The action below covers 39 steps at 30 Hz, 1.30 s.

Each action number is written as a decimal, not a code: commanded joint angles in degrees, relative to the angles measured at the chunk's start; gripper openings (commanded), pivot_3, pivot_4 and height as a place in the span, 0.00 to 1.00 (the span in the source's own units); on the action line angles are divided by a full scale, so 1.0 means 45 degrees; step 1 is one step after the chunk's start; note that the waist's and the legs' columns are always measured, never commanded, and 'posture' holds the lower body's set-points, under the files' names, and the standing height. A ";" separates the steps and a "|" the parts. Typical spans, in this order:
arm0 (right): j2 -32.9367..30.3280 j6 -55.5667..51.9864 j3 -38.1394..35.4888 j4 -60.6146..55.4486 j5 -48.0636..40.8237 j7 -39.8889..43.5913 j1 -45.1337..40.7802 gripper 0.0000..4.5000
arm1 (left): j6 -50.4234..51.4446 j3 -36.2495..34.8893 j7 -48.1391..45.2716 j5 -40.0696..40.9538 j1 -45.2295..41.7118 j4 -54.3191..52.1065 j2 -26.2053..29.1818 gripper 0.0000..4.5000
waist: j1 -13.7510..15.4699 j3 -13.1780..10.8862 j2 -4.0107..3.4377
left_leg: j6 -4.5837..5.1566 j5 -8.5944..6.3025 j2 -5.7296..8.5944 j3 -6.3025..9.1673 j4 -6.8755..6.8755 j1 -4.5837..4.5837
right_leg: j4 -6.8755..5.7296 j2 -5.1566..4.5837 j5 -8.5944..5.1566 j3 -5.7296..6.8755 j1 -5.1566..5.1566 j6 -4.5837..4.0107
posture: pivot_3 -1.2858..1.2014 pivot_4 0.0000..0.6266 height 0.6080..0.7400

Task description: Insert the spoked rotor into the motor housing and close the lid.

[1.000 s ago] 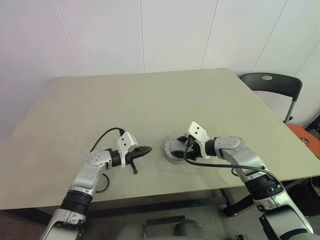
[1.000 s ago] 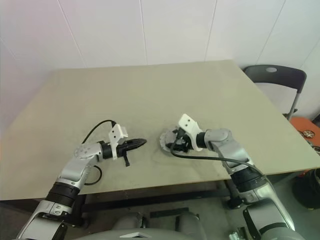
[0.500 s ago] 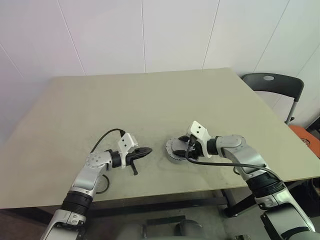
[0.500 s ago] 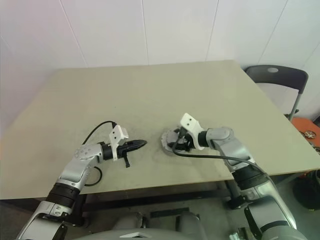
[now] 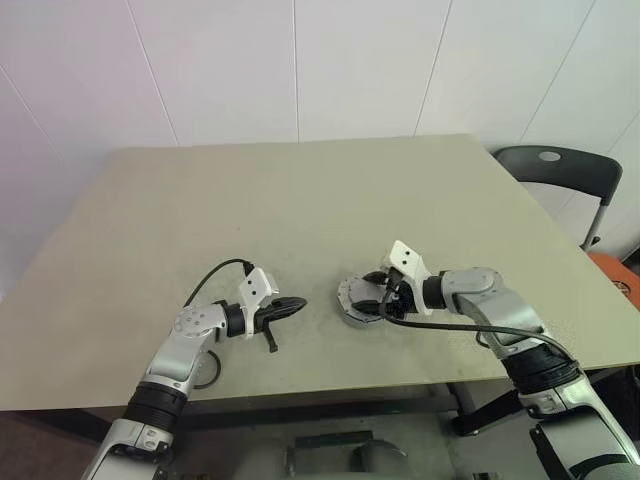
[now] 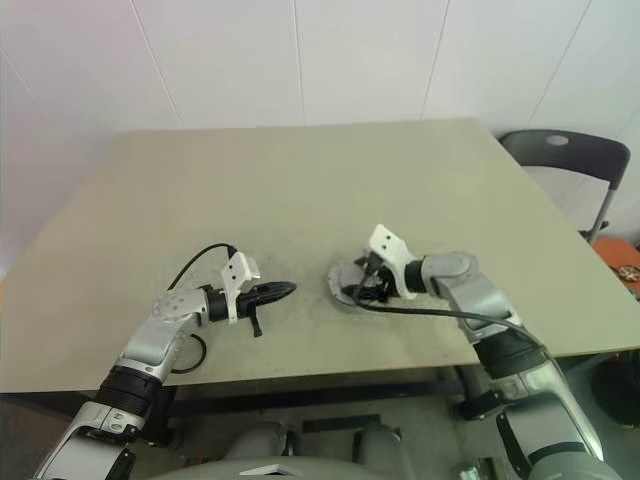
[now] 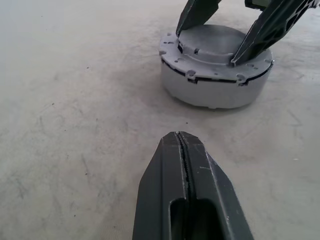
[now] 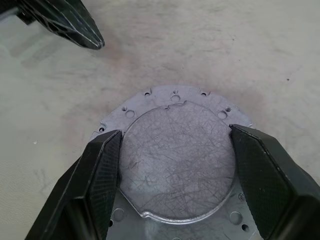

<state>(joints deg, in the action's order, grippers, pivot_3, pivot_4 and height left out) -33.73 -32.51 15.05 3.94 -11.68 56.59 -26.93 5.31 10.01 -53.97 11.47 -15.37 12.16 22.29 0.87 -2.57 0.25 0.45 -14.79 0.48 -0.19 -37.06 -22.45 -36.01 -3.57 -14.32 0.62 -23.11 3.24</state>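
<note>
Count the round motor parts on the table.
1: a grey round assembly on the table, between the right gripper's open jaws. Any parts inside it are hidden.

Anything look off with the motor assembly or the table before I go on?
Nothing stands out. The lid sits flat and level on the motor housing, with an even dark seam around it. The right gripper straddles the lid's raised centre with its fingers apart; the left gripper is shut, apart from the housing. No spill or damage on the table.
</note>
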 commanded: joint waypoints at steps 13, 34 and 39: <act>0.0066 0.0650 0.0330 0.0577 0.1029 -0.0439 0.0058 0.68 | -0.0252 0.0126 0.0042 -0.0359 -0.0218 0.0159 -0.0029 0.00 | -0.0027 0.0000 -0.0002 | -0.0001 -0.0001 -0.0002 0.0002 0.0005 -0.0001 | -0.0010 -0.0001 -0.0002 0.0001 -0.0014 -0.0004 | 0.52 0.00 1.00; -0.0122 -0.0008 0.0819 0.0843 0.0795 0.0730 0.0455 0.68 | -0.0502 0.0463 -0.0072 -0.0281 -0.3662 0.1979 -0.2214 0.00 | 0.0239 0.0036 0.0032 | 0.0001 0.0000 0.0009 0.0002 -0.0019 0.0024 | -0.0006 0.0002 0.0001 0.0015 0.0029 -0.0005 | 0.52 0.00 1.00; -0.0049 0.0203 0.0908 0.1100 0.1023 0.0627 0.0395 0.68 | -0.0748 0.1590 -0.0635 -0.1299 -0.5190 0.3974 -0.2893 0.00 | 0.0278 0.0036 0.0034 | 0.0004 0.0002 0.0000 0.0000 -0.0022 0.0032 | -0.0008 0.0072 0.0001 0.0032 0.0042 -0.0002 | 0.52 0.00 1.00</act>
<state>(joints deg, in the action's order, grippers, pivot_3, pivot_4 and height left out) -33.76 -30.49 15.62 6.21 -9.72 58.91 -27.06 3.06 15.54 -55.85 7.61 -36.72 28.56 9.39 2.12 -2.41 0.40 0.47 -14.78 0.48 -0.19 -37.17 -22.29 -36.04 -3.22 -14.31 0.76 -22.91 3.23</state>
